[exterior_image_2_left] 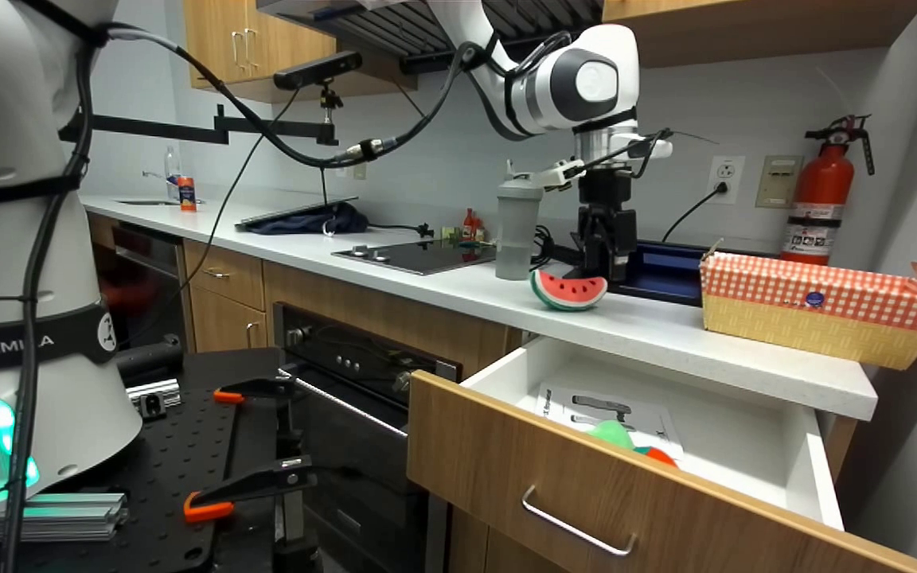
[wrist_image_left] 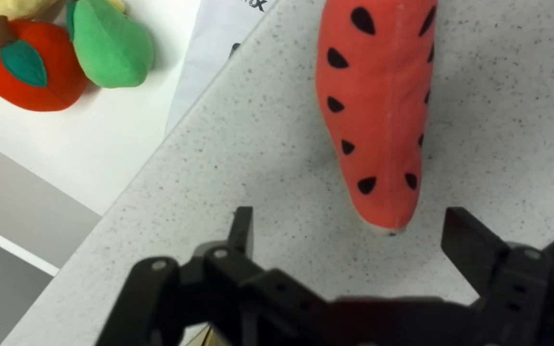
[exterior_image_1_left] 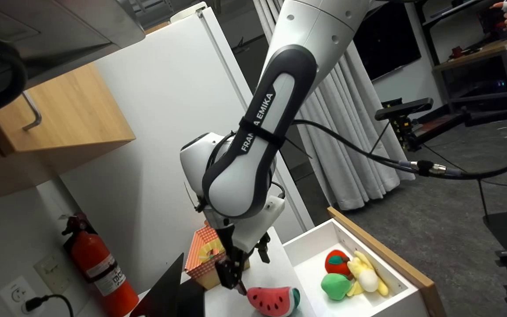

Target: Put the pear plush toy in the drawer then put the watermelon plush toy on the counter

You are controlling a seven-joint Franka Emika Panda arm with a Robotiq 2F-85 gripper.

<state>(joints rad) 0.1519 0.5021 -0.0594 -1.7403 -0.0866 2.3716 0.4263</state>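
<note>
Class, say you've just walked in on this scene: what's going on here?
A robot arm has its open gripper close to the watermelon plush toy, gripping nothing. That toy rests on the counter, while the pear plush toy lies in the open drawer, next to a red toy. So both placements the task asks for look done.

Down in the open, white-walled drawer (exterior_image_2_left: 626,485) the green pear toy (wrist_image_left: 113,45) lies on its side, and up on the pale counter (exterior_image_2_left: 657,325) sits the red, seed-dotted watermelon toy (exterior_image_2_left: 568,292), rind-down.
</note>
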